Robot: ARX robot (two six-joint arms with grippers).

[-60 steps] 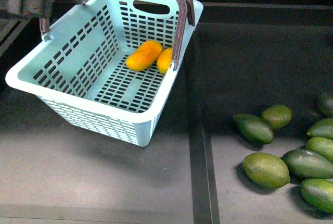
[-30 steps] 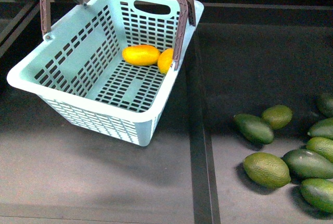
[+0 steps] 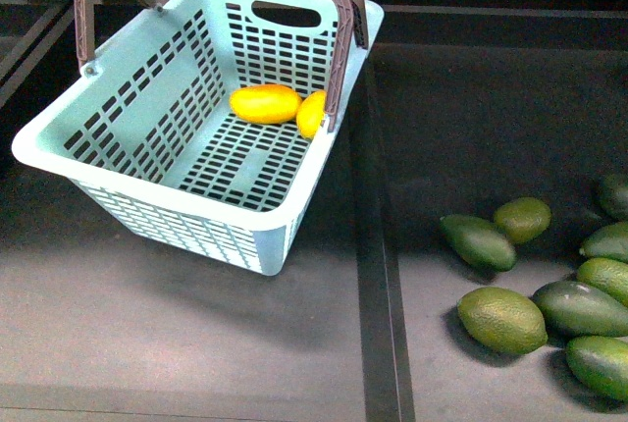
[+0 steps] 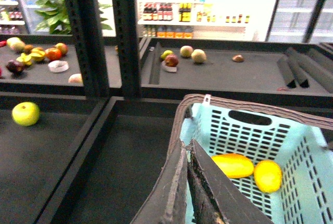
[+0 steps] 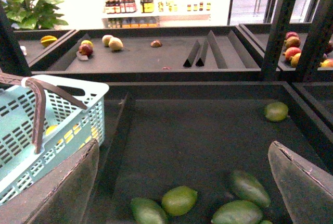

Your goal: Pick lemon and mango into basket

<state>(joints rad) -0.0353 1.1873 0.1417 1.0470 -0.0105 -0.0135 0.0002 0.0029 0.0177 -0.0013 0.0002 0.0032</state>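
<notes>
The mango (image 3: 265, 104) is seen lying on its side on the slotted floor of the basket (image 3: 59, 152), toward the far wall, in the upper centre-left of the front view; the lemon (image 3: 311, 114) is found just to its right, touching it or nearly so, and is partly hidden behind the upright brown handle (image 3: 339, 49); in the left wrist view the same pair, mango (image 4: 232, 165) and lemon (image 4: 268, 175), is shown in the lower right of the frame inside the basket (image 4: 312, 146). Both fruits being in the basket, the task is judged to be done or all but done.

The left gripper (image 4: 188, 182) is seen with its two dark fingers pressed together and nothing between them, low in the frame, drawn back clear of the basket; the right gripper (image 5: 182, 193) is seen spread wide and empty, over the green fruits (image 5: 179, 200) in the lower part of its frame.

The chief risks are judged as follows: the rim or the handle could be caught by the left fingers if the arm is brought back carelessly, so that the basket is tipped or dragged; the smooth fruits could then be rolled across the floor; a green fruit (image 3: 501, 319) could be taken by mistake if the open right gripper is lowered.
</notes>
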